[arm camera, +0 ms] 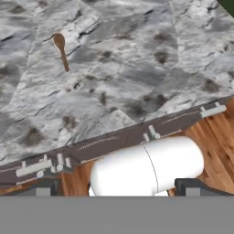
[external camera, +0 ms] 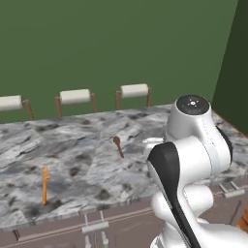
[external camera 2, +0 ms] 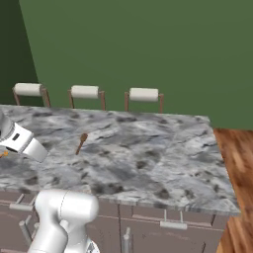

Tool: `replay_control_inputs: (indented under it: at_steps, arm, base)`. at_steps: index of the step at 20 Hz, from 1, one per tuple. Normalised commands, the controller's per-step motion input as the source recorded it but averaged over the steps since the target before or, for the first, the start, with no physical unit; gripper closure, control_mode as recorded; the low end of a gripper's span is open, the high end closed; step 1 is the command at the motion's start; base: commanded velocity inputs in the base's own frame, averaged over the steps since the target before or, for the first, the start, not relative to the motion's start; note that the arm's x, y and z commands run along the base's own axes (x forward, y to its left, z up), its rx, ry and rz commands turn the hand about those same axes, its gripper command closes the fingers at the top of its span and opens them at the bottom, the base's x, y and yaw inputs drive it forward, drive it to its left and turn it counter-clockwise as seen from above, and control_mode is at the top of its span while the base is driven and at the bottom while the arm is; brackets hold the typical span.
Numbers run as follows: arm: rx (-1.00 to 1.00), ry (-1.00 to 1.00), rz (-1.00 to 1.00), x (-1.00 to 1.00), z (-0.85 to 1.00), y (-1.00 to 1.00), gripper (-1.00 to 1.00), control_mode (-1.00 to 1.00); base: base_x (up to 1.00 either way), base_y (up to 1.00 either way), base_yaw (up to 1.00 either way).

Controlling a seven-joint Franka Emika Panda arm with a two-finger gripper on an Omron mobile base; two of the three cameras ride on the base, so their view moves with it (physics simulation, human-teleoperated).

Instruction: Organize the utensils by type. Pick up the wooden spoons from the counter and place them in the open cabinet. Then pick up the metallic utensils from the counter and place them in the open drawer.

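A brown wooden spoon (external camera: 117, 146) lies on the marbled counter (external camera: 72, 155), bowl end away from the front edge; it also lies left of centre on the counter (external camera 2: 148, 153) as the wooden spoon (external camera 2: 81, 143). From the hand view the wooden spoon (arm camera: 61, 50) is far off at upper left. My gripper (arm camera: 118, 188) hangs open and empty, well above the counter's front edge, its dark fingertips (arm camera: 43, 187) wide apart. An orange fork-like utensil (external camera: 44, 184) rests near the front left. The open cabinet and the open drawer are out of view.
Three white-cushioned stools (external camera: 133, 91) stand behind the counter against a green wall. Closed grey-brown fronts with silver handles (external camera 2: 173, 225) run below the counter edge. Wooden floor (external camera 2: 237, 163) lies to the right. My white arm (external camera: 189, 160) blocks the counter's right part.
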Motion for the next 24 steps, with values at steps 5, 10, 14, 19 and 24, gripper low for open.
replay_control_inputs:
  at_steps: [5, 10, 14, 19, 24]
  arm:
    - [0.00, 0.00, 0.00, 0.00, 0.00, 0.00, -1.00, 1.00]
    - [0.00, 0.00, 0.00, 0.00, 0.00, 0.00, -1.00, 1.00]
    - [0.00, 0.00, 0.00, 0.00, 0.00, 0.00, -1.00, 1.00]
    - [0.00, 0.00, 0.00, 0.00, 0.00, 0.00, -1.00, 1.00]
    - [0.00, 0.00, 0.00, 0.00, 0.00, 0.00, -1.00, 1.00]
  base:
    - [0.42, 0.45, 0.11]
    - [0.18, 0.15, 0.02]
    - [0.00, 0.00, 0.00]
    - [0.00, 0.00, 0.00]
    - [0.05, 0.00, 0.00]
